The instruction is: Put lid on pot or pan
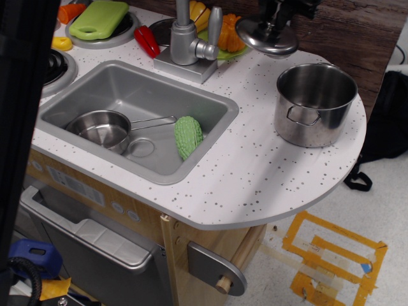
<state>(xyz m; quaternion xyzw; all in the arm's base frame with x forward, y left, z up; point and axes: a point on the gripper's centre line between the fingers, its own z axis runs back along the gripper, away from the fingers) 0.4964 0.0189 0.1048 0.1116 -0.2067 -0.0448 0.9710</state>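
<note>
- the gripper (278,19) is at the top of the view, mostly cut off by the frame edge; its fingers appear clamped on the knob of the lid (268,37), though the grip itself is partly hidden.
- the lid hangs just beneath the gripper, clear of the counter (255,166) and slightly tilted, its lower rim toward the camera.
- the pot (314,102) stands open and upright below the gripper and off to its right in the view, nearer the camera, close to the counter's rounded edge; lid and pot are apart, so the placing is not yet done.
- to do this step well, i would carry the lid sideways at its present height until the knob sits over the middle of the pot's mouth, and only then lower it.
- level the lid before descending; a tilted rim is likely to catch the pot wall and skate.
- lower slowly and let go only once the rim rests all round, since the pot is light-looking and near the edge.
- to the gripper's left lie the faucet (186,38) and the sink (137,108) holding a small saucepan (101,129); that is not the target.
</note>
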